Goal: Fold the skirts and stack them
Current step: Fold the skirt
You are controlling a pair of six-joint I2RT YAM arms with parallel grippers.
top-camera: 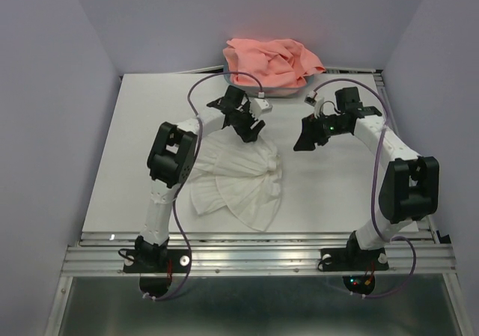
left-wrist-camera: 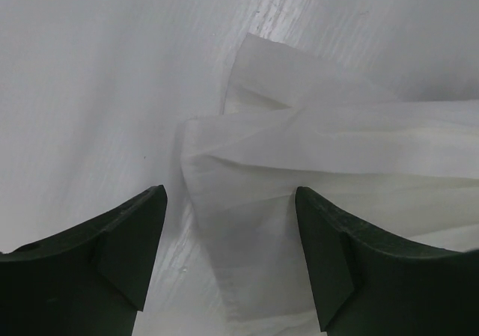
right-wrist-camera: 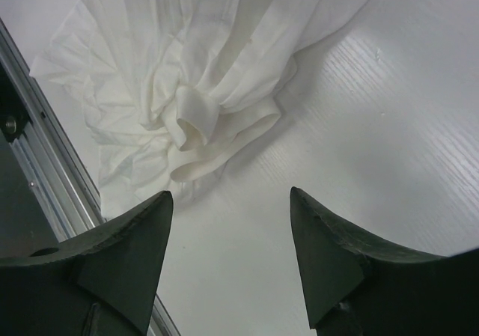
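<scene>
Two skirts to deal with. The white skirt lies fanned out on the surface, left of centre and close by my left arm. Its layers overlap loosely and the edges are ragged, so it is not a tidy fold. The pink skirt sits heaped at the far edge, well apart from the white one, with neither arm on it.

My left fingers are down at the far end of the white skirt, apart but closing, with cloth between them. Left wrist view: a flat corner of white cloth lies in the gap, not yet pinched. My right fingers hover over bare surface beside the skirt's right side, also apart but empty. Right wrist view: the white skirt bunches into a roll ahead of the tips.

Judgement: folding the white skirt is the step in hand, early in the task. The pink skirt is not begun and nothing is stacked.

Next move, as I read it: close the left fingers on that flat corner and pinch through all the layers. Bring the right fingers across to the bunched end. Then lift both ends level and lay the cloth over itself. Thin pleats may slip or fan open, so grip deep and move slowly.
</scene>
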